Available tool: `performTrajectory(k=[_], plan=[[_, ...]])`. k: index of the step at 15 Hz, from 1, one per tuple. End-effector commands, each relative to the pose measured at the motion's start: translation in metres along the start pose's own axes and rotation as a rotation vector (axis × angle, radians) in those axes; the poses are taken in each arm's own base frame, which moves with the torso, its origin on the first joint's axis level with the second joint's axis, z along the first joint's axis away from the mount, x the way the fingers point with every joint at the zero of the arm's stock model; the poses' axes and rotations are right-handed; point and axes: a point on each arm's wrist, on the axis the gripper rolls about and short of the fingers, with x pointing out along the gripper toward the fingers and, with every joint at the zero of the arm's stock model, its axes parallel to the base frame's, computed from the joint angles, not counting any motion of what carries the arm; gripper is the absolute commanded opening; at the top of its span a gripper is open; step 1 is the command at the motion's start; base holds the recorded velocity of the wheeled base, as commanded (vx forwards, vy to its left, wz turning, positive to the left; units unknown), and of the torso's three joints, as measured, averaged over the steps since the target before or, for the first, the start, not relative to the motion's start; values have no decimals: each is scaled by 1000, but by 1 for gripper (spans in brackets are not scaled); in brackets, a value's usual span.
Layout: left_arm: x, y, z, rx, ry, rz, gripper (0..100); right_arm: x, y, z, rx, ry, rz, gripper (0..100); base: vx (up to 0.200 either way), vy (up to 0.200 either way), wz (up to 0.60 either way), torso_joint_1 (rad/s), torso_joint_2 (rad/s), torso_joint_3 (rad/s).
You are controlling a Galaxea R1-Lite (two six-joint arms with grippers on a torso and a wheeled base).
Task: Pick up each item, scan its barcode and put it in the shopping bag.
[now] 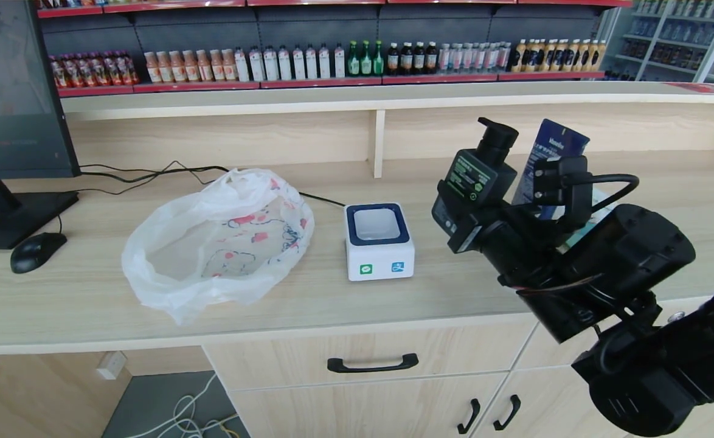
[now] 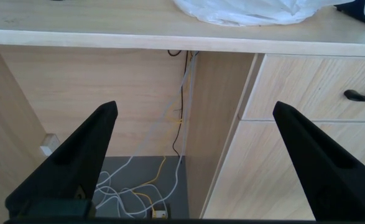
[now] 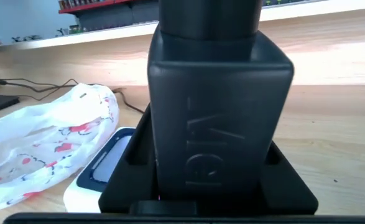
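Black bottle (image 1: pixel 476 177); white, red-printed bag (image 1: pixel 150 271)

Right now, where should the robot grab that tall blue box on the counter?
Probably its upper half, coming from above: the blue box stands upright with its top free, so its broad faces can be pinched. The right tool, shut on the dark bottle, hides its lower part.

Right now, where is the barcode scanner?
Head view: the scanner sits on the counter, right of the shopping bag, left of the black bottle.
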Motion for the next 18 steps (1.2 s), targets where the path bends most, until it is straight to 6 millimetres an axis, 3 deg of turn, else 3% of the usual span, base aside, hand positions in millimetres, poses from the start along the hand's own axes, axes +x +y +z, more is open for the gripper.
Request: performTrajectory(k=[1, 7, 10, 18], plan=[[0, 0, 0, 0, 0, 0, 100, -11, 4, 17, 10, -27, 31, 0, 0, 0, 0, 0, 0, 0], [0, 0, 0, 0, 0, 0, 100, -38, 59, 34, 120, -38, 221, 0, 0, 0, 0, 0, 0, 0], [0, 0, 0, 0, 0, 0, 100, -59, 69, 42, 174, -20, 279, 0, 0, 0, 0, 0, 0, 0], [0, 0, 0, 0, 0, 0, 100, -71, 95, 49, 397, 17, 492, 0, 0, 0, 0, 0, 0, 0]])
